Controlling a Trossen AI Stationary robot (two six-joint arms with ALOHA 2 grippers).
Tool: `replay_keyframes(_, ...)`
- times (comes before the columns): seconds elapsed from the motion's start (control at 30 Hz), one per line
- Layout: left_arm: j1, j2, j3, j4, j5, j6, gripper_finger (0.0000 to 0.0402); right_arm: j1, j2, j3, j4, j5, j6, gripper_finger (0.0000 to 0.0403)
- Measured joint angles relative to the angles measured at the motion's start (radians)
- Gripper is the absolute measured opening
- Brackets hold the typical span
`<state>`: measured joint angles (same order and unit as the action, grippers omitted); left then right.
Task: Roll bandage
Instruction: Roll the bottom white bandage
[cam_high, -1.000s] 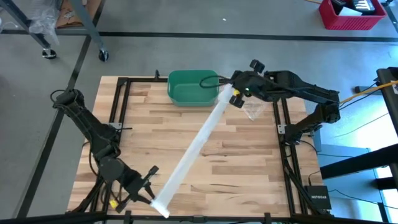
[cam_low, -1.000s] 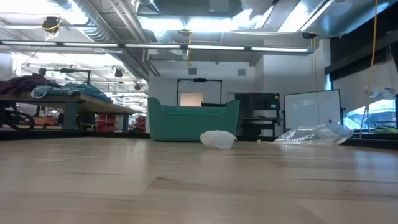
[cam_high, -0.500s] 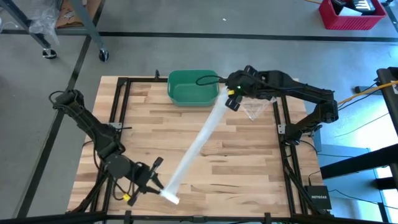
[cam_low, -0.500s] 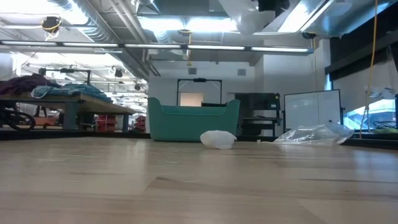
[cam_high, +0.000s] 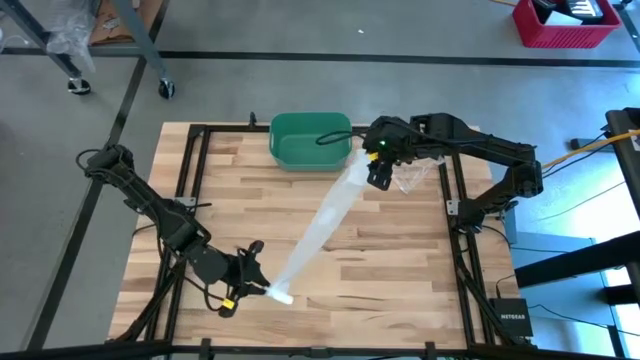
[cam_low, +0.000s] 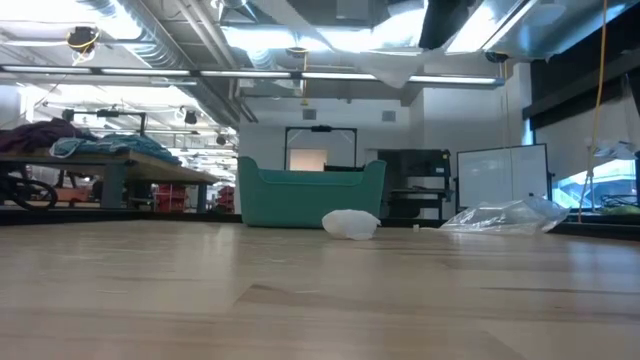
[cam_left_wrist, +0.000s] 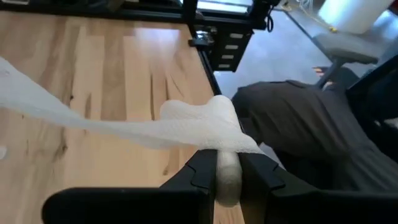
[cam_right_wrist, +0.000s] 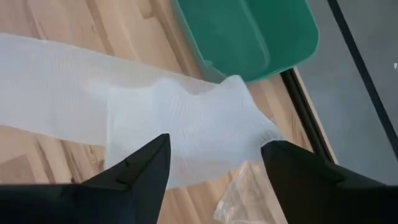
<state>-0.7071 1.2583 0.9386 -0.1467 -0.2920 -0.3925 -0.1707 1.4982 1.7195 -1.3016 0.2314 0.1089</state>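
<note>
A long white gauze bandage (cam_high: 320, 225) runs slantwise above the wooden table, from the far right toward the near edge. At its near end my left gripper (cam_high: 265, 291) is shut on it. Over its far end my right gripper (cam_high: 377, 172) stands open and points steeply down. That far end (cam_right_wrist: 242, 118) lies crumpled and widened below and between the spread fingers. In the low view a fold of white gauze (cam_low: 395, 65) hangs beside the dark right gripper at the top. My left gripper pinches the bandage's bunched near end (cam_left_wrist: 227, 163) between its two fingers. The fingers come almost level from the table's left side, tipped a little down. The end is lifted clear of the table and the strip leads away from it toward the far right. Whether my right gripper touches the gauze, I cannot tell.
A green bin (cam_high: 310, 140) stands at the table's far edge, just left of my right gripper. A clear plastic bag (cam_high: 408, 178) lies on the far right. A small white lump (cam_low: 350, 224) sits before the bin. Bare wood lies left of the strip.
My right gripper has opened, let go of the bandage's far end and sunk a little. My left gripper has gone right and away from the near edge, rolling its wrist, still shut on the near end. The strip, drawn straight before, now sags, and its far end has spread and crumpled.
</note>
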Motion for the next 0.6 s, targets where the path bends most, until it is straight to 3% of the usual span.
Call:
replay_keyframes(0.23,-0.021,-0.053,0.0,-0.005,0.081,-0.11,0.0033,0.009,-0.022,0.0,-0.052,-0.11,0.012,0.0254)
replay_keyframes(0.4,-0.065,-0.093,0.0,0.017,0.039,0.0,0.0033,0.009,-0.032,0.001,0.0,-0.16,0.063,0.0254)
replay_keyframes(0.5,-0.088,-0.097,0.0,0.021,0.035,0.008,0.0033,0.008,-0.027,0.0,-0.004,-0.252,0.066,0.0254)
replay_keyframes(0.6,-0.094,-0.106,0.0,-0.011,-0.002,0.017,0.0033,0.01,-0.027,0.0,0.056,-0.225,0.078,0.0254)
